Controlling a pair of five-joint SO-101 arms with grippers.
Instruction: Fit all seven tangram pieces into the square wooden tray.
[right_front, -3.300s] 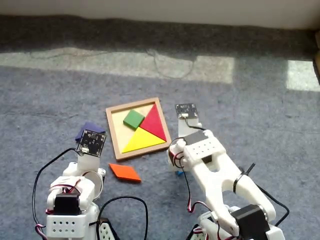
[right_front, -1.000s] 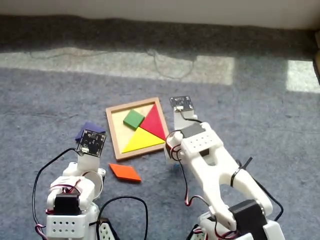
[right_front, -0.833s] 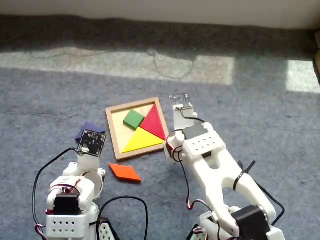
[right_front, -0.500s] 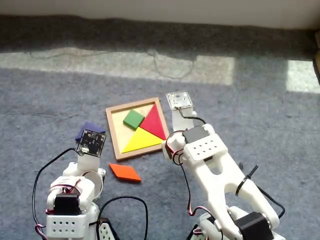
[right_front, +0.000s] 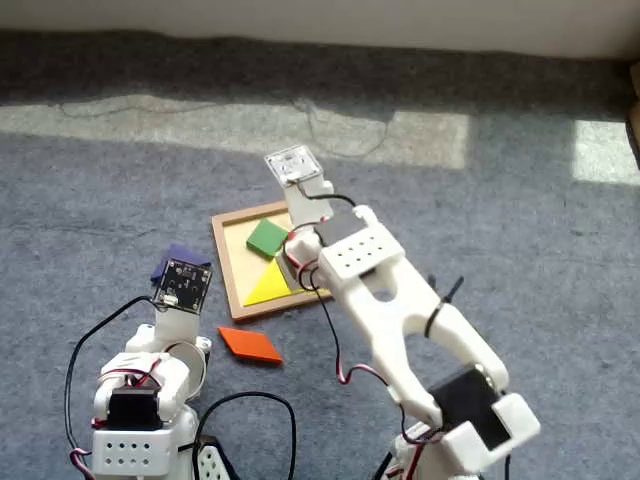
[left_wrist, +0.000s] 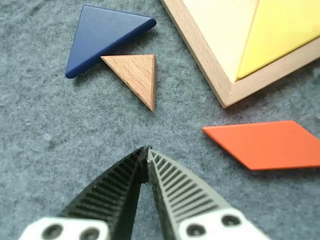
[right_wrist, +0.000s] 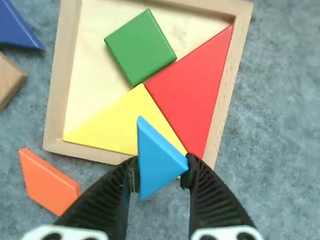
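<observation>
Right gripper (right_wrist: 160, 168) clamps light blue triangle (right_wrist: 154, 159) over the tray (right_wrist: 59, 90), staged for insertion.
Left gripper (left_wrist: 146, 153) pinched closed, empty, parked beside the tray, probably to keep clear.

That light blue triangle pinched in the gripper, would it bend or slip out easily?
Probably stiff: the light blue triangle looks like a thick, solid painted block. It may be slippery, since its surface looks smooth and the right gripper pinches it only by its edges. Being flat, it should lie still in the wooden tray, not roll.
</observation>
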